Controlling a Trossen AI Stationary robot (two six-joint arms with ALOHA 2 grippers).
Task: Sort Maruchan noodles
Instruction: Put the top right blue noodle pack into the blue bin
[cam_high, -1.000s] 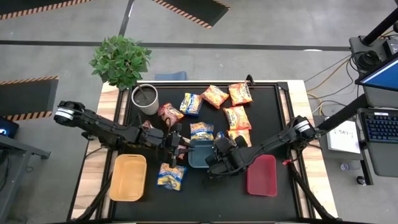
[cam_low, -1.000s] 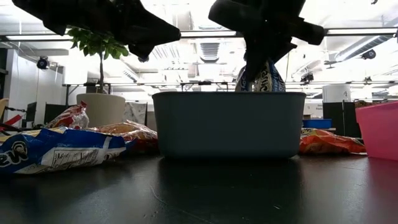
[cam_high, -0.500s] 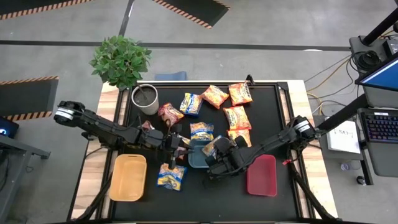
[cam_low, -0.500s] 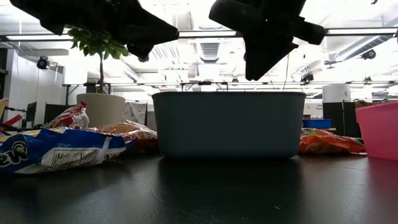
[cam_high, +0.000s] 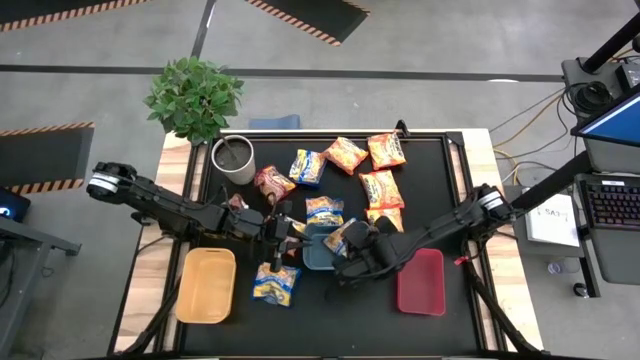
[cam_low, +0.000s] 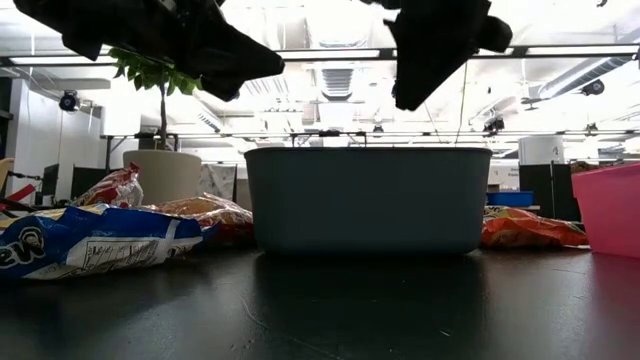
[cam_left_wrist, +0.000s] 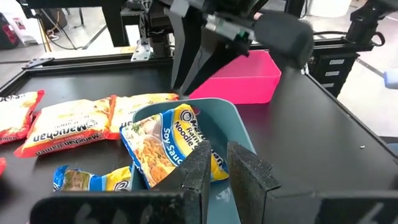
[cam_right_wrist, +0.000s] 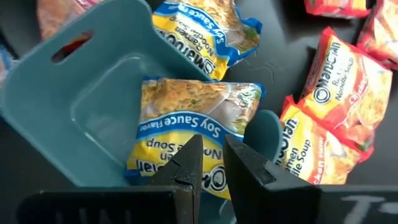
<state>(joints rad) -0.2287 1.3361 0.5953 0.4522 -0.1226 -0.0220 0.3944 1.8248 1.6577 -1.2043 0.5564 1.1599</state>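
Observation:
A blue-and-yellow Maruchan packet (cam_right_wrist: 193, 118) lies slanting in the blue-grey tray (cam_high: 308, 262), one edge up on the tray's rim (cam_left_wrist: 180, 107). My right gripper (cam_right_wrist: 212, 163) hovers just above it, slightly open, nothing between its fingers. My left gripper (cam_left_wrist: 219, 165) hangs to the left of the tray (cam_left_wrist: 233, 121), its fingers nearly together and empty. Loose packets lie flat on the black mat: blue-and-yellow ones (cam_high: 276, 284) (cam_high: 324, 209) (cam_high: 307, 165), orange ones (cam_high: 381, 188) (cam_high: 345, 155), and a red one (cam_high: 272, 181).
A yellow tray (cam_high: 205, 286) stands near the front left and a pink-red tray (cam_high: 421, 282) at the front right. A potted plant (cam_high: 194, 97) in a white pot stands at the far left. Both arms hang close together over the blue-grey tray.
A second ago the blue-and-yellow packet hung below my right gripper over the blue-grey tray. It has since dropped out of the hold and now lies in the tray. My right gripper has stayed above the tray and rolled a little at the wrist.

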